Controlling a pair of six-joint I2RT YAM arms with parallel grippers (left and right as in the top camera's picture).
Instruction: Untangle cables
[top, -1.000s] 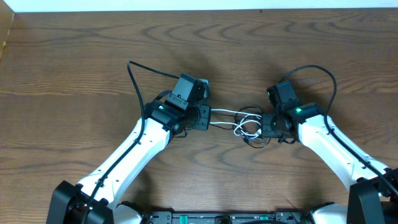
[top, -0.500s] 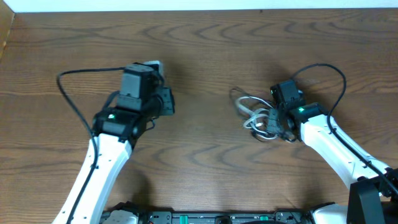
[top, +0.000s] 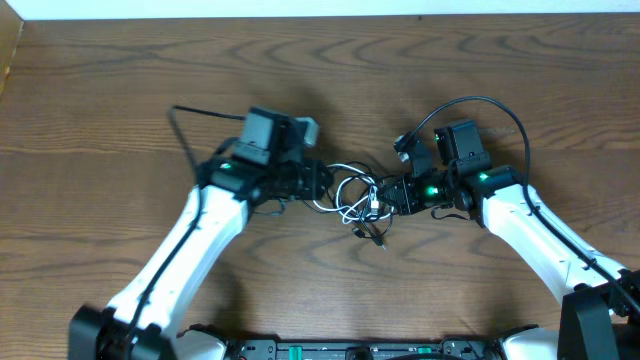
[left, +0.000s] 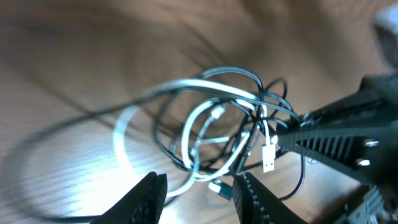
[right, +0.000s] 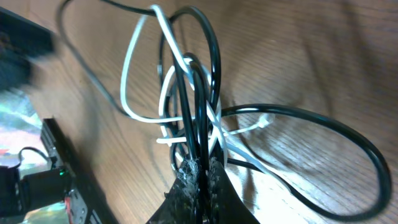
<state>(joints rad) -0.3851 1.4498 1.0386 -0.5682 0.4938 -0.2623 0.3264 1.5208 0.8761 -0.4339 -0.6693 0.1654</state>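
Note:
The cables (top: 355, 200) lie as a tangled bundle of one white cord and thin black cords between my two arms at the table's middle. My right gripper (top: 398, 194) is shut on black strands of the cables (right: 186, 106), at the bundle's right side. My left gripper (top: 322, 183) is open at the bundle's left side. In the left wrist view its fingers (left: 199, 193) straddle the near edge of the cables (left: 217, 130), and a small white plug (left: 268, 155) hangs in the tangle.
The wooden table (top: 120, 110) extends on all sides. Thicker black arm wires (top: 500, 110) loop behind the left arm (top: 185, 125) and above the right arm. A white wall edge (top: 320, 8) runs along the back.
My left arm has swung back from the far left to the bundle, jaws open around its left edge. My right gripper has shifted left with the cables, and the bundle has spread out.

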